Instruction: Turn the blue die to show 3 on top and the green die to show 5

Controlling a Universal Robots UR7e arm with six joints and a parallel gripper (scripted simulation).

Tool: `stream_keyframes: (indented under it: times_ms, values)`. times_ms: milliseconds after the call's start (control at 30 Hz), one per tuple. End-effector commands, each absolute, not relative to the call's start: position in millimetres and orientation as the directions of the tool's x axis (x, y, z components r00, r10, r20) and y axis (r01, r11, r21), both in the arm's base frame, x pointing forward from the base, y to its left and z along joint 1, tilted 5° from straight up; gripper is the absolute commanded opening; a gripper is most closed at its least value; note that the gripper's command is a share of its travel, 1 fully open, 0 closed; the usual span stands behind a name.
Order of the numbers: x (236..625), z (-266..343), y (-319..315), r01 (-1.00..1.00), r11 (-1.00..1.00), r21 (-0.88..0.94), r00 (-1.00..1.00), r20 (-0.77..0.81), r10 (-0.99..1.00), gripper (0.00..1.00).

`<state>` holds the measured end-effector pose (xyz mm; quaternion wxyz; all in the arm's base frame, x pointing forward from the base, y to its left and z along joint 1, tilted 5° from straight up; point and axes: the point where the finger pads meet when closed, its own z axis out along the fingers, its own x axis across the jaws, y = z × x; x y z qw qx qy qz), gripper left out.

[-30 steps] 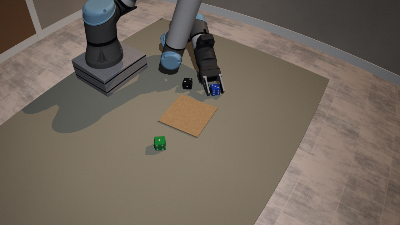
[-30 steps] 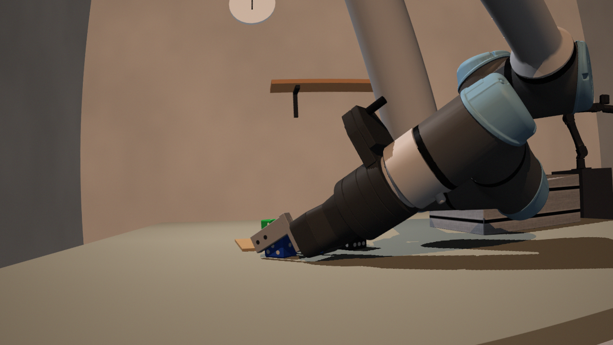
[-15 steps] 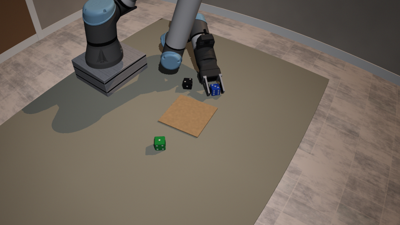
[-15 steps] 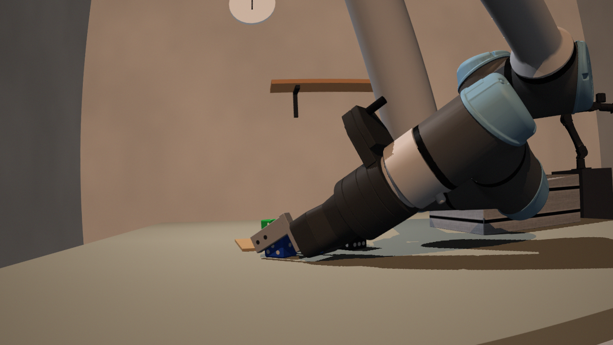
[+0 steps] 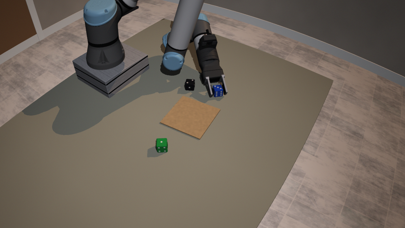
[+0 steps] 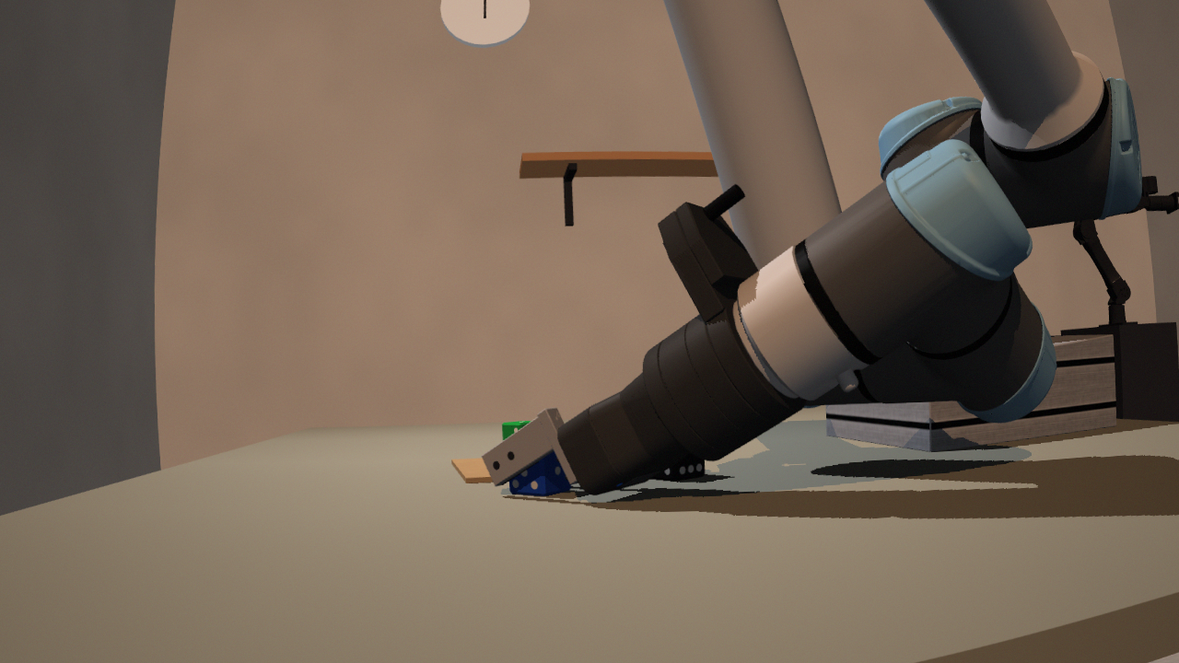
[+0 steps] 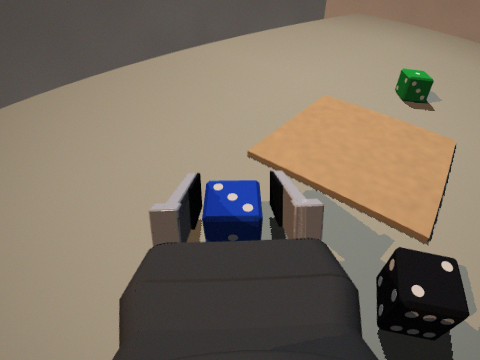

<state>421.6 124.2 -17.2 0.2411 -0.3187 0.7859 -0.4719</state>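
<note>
Beside the tan mat (image 5: 190,117) (image 6: 471,471) (image 7: 357,160), black die (image 5: 189,84) (image 6: 685,471) (image 7: 422,292) near the open claw (image 5: 217,94) (image 6: 497,471) (image 7: 235,175), blue die (image 5: 217,91) (image 6: 540,478) (image 7: 232,207) between its fingers.

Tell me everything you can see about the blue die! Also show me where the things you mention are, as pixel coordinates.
The blue die (image 5: 217,90) (image 6: 540,480) (image 7: 232,200) is a cube, maybe plastic, with white dots and slightly rounded edges. Three is on top; one side shows six. It sits flat on the table (image 5: 240,170) (image 6: 330,560) (image 7: 100,175), off the mat (image 5: 190,117) (image 6: 472,470) (image 7: 355,160), between the open gripper's (image 5: 218,94) (image 6: 495,471) (image 7: 235,175) fingers, with gaps both sides.

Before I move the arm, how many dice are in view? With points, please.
3: blue (image 5: 217,91) (image 6: 539,478) (image 7: 232,200) between the open jaws, black (image 5: 189,84) (image 6: 686,470) (image 7: 425,287) and green (image 5: 161,145) (image 6: 513,430) (image 7: 414,85) on the table at different sides of the mat (image 5: 190,117) (image 6: 471,471) (image 7: 357,160). Others may be hidden.
</note>
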Motion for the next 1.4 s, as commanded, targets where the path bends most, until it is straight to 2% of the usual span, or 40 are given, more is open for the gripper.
stream_keyframes:
  times_ms: [0,467,1100,1367]
  values:
    - [420.5,-15.9,125.3,-0.272,0.352,-0.896,-0.681,-0.079,-0.728,0.87]
    - [391.0,3.1,150.8,-0.272,0.352,-0.896,-0.681,-0.079,-0.728,0.87]
    - [387.1,16.1,153.0,-0.272,0.352,-0.896,-0.681,-0.079,-0.728,0.87]
    - [384.8,45.0,152.0,-0.272,0.352,-0.896,-0.681,-0.079,-0.728,0.87]
